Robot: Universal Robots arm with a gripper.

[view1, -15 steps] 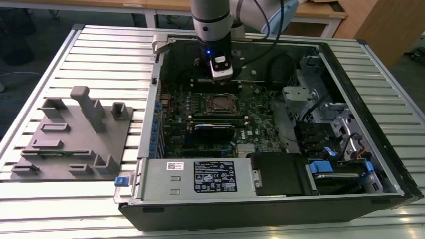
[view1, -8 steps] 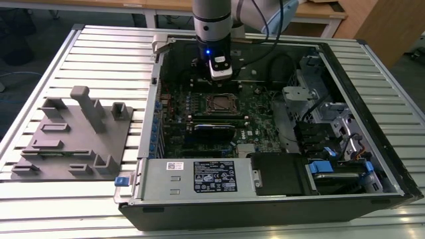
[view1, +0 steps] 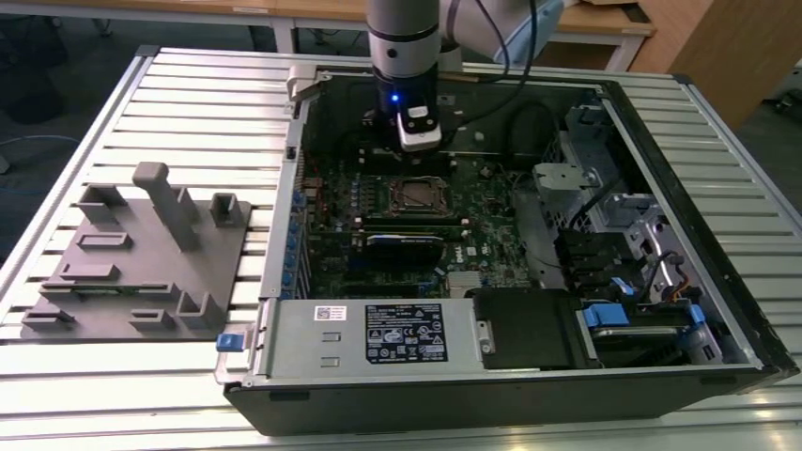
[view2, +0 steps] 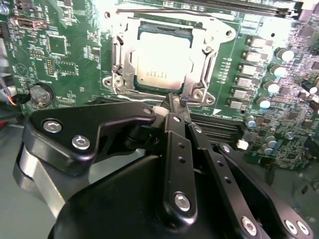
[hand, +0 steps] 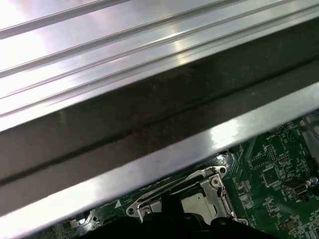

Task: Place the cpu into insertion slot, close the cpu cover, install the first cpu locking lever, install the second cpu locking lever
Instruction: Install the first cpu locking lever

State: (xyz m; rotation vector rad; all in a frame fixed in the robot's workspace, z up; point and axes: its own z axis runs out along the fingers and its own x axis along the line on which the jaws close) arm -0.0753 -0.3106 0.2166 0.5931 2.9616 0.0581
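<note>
Since the chip (view2: 160, 62) already lies flat in its socket (view1: 414, 194) with the thin metal cover (view2: 202, 55) folded down around it, its grey top showing through the window, the relation that matters is between the socket's near corner and the gripper (view2: 172, 102). In the second wrist view the socket lies straight ahead of the fingertips, and its nearest corner is touching them or just beside them. The chip is square, so it has no long axis to line up with, and its edges run square with the frame.

The two black fingers (view2: 174, 149) are drawn together to a single point. A thin bright sliver sits right at that point. I cannot tell whether it is a locking lever, or whether the tips pinch it or merely rest against it.

The gripper's own body hides the board (view2: 65, 64) directly beneath it, and with it any lever running along the socket's near edge. The long dark card slots (view2: 219, 127) pass under the fingers. In the first wrist view a wall of the case (hand: 149, 124) stands beyond the socket. In the exterior view the arm stands upright inside the open case, just behind the socket.
</note>
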